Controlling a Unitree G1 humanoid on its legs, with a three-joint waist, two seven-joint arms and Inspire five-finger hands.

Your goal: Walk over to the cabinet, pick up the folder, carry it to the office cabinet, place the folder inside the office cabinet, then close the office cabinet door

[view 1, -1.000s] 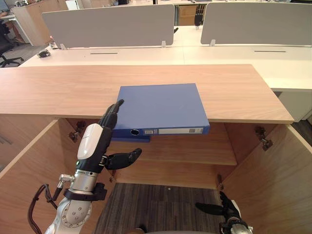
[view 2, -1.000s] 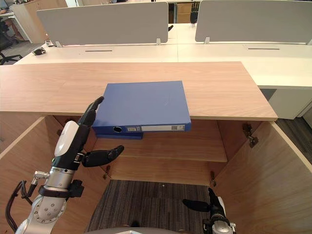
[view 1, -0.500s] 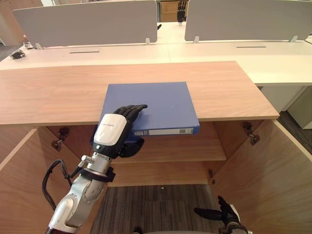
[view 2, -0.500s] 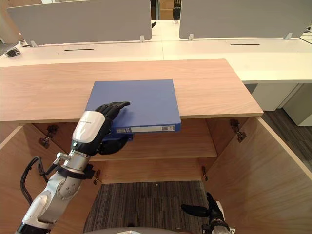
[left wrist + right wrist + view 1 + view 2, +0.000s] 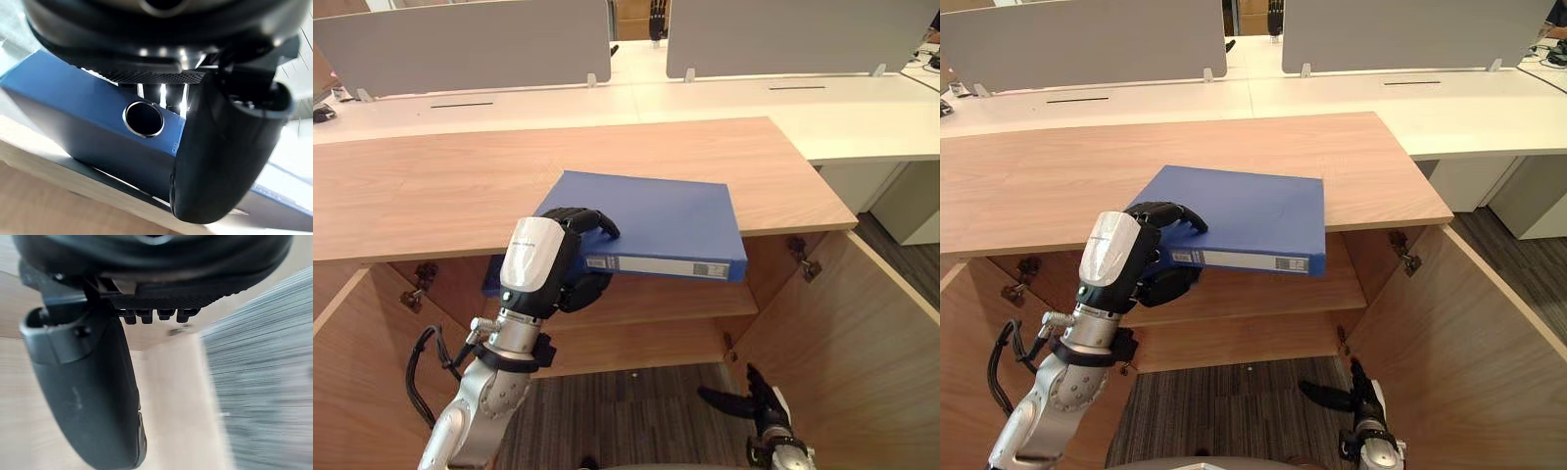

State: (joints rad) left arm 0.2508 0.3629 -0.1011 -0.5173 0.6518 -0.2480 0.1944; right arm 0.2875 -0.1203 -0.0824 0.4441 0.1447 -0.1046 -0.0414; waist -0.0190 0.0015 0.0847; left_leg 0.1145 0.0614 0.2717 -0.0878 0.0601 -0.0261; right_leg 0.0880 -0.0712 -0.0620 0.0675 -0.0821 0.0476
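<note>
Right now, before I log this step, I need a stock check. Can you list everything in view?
folder: one, blue, at the front edge of the cabinet top, spine overhanging
cabinet: one, light wood, directly ahead, both doors open
shelf: one, wood, inside the cabinet below the folder
hinges: several, silver, on both inner sides of the cabinet
desks: two, white, behind the cabinet
screens: two, grey, standing on the desks
carpet: dark, on the floor between the open doors
left hand: one, dark with a white back, fingers curled over the folder, thumb beneath
right hand: one, dark, low by the right door, fingers relaxed
</note>
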